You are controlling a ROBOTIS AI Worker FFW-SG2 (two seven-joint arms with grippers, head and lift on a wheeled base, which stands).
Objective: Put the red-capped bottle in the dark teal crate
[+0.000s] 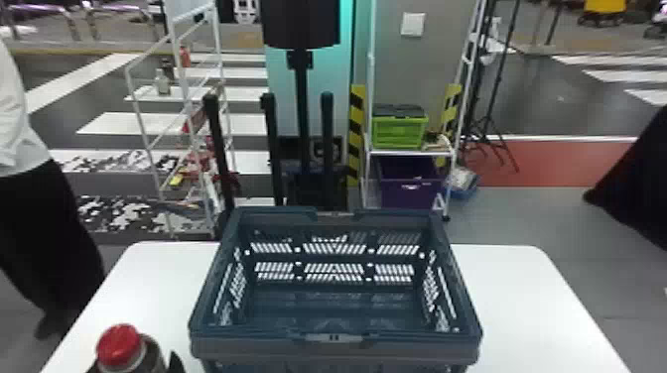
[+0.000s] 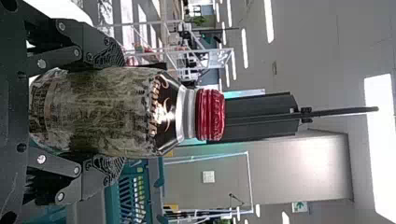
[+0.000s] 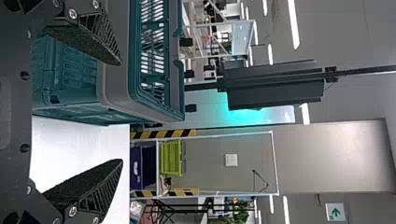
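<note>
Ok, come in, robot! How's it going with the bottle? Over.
Left pincer shut on bottle, bottle upright. Right pincer open, empty. Bottle outside crate, whose side might be in the way.

And there it was, a large indoor hall that looked like a lab or test space! White crossing stripes (image 1: 149, 123) cut over dark flooring (image 1: 536, 84), 2 white-framed racks (image 1: 409, 153) stood beyond the table (image 1: 526, 297), a tripod (image 1: 489, 111) rose near yellow-and-black hazard strips (image 1: 357, 134), and strip lights (image 3: 293, 23) ran overhead, with a green exit sign (image 3: 335, 212)!
</note>
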